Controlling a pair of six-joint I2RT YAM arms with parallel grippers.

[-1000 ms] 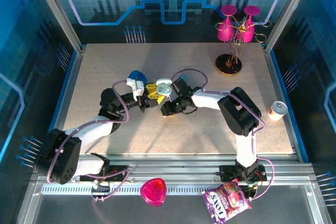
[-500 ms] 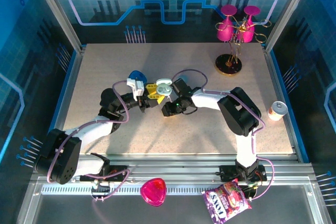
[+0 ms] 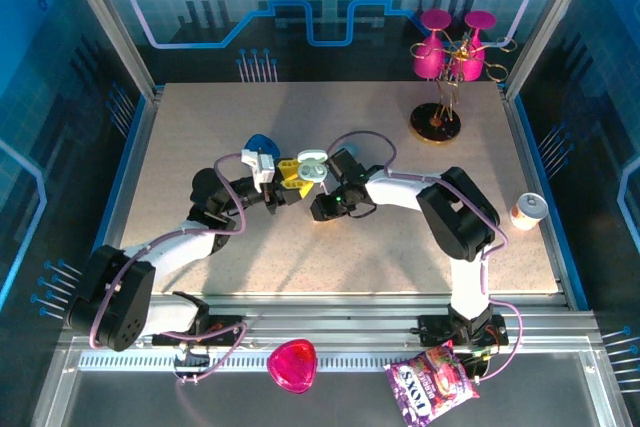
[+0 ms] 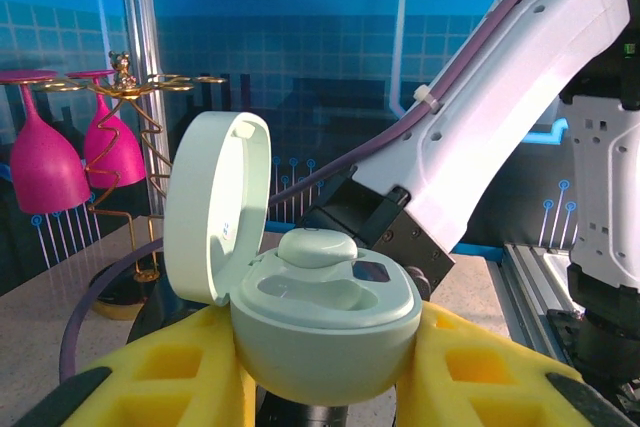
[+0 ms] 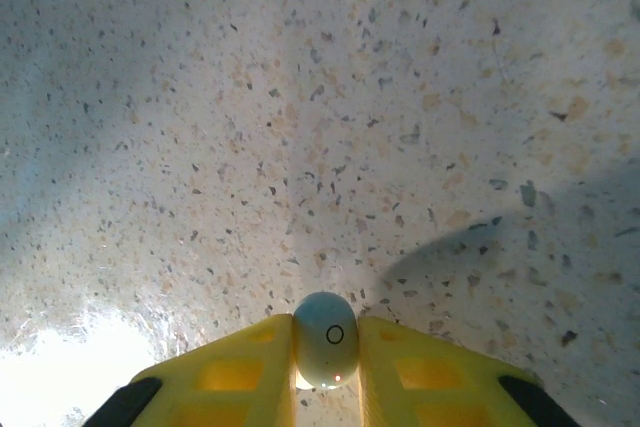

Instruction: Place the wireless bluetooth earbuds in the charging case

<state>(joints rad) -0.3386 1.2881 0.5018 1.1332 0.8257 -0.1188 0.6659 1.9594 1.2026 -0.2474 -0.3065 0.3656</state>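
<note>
Your left claw (image 3: 290, 175) is closed on the pale green charging case (image 3: 312, 169), which you can see from above near the middle of the table (image 3: 200, 127), with the lid standing open. Your right claw (image 3: 322, 205) sits just beside it on the near right, pointing down at the tabletop; from this height you cannot tell what is between its fingers. A blue object (image 3: 260, 143) lies just behind the left wrist. The rack of pink wine glasses (image 3: 445, 67) stands at the far right corner, well apart. A can (image 3: 528, 211) is at the right edge.

On your left wrist camera, the left claw (image 4: 325, 367) has both yellow fingers (image 4: 170, 372) pressed against the sides of the charging case (image 4: 325, 332). The lid (image 4: 215, 207) is tipped back to the left. One earbud (image 4: 317, 247) sits in the case, its rounded top standing above the tray. The right arm (image 4: 500, 97) crosses close behind, and the wine glasses (image 4: 40, 157) show at far left.

On your right wrist camera, the right claw (image 5: 326, 332) is pinched tight on a second earbud (image 5: 324, 342), which is held between the yellow fingers (image 5: 245, 372) over the speckled table (image 5: 300, 97). You cannot tell whether it touches the surface.
</note>
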